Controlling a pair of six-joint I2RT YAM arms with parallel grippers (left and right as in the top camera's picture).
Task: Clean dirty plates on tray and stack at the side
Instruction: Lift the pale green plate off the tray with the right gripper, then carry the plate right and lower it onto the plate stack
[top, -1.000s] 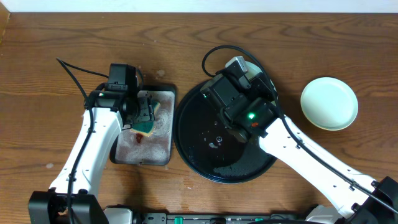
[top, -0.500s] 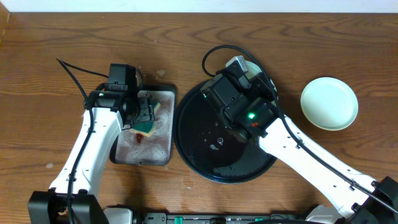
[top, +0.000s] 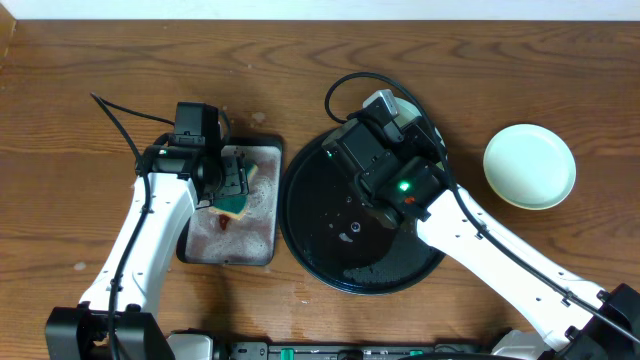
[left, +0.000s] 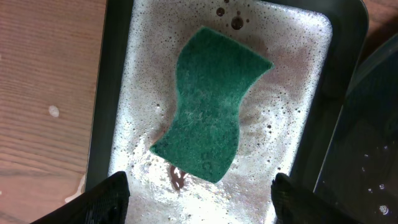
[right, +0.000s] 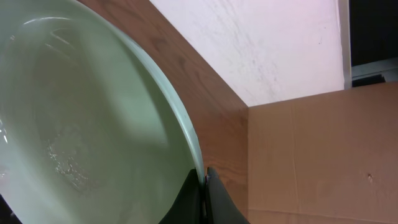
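Right wrist view: your right hand (right: 204, 186) is clamped shut on the rim of a mint plate (right: 93, 112).
You hold it over the far edge of the black tray (top: 320, 230). The side plate (top: 530, 165) lies to its right on the bench (top: 80, 80), nearer this arm. Your left hand (left: 200, 202) hovers, fingers apart, over the sponge (left: 208, 112).

Green sponge (left: 208, 102), mint plate (right: 93, 124), black tray (top: 318, 235)

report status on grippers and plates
Left gripper open over sponge. Right gripper shut on mint plate rim, at edge of black tray. Second plate aside at right. No obstruction seen.
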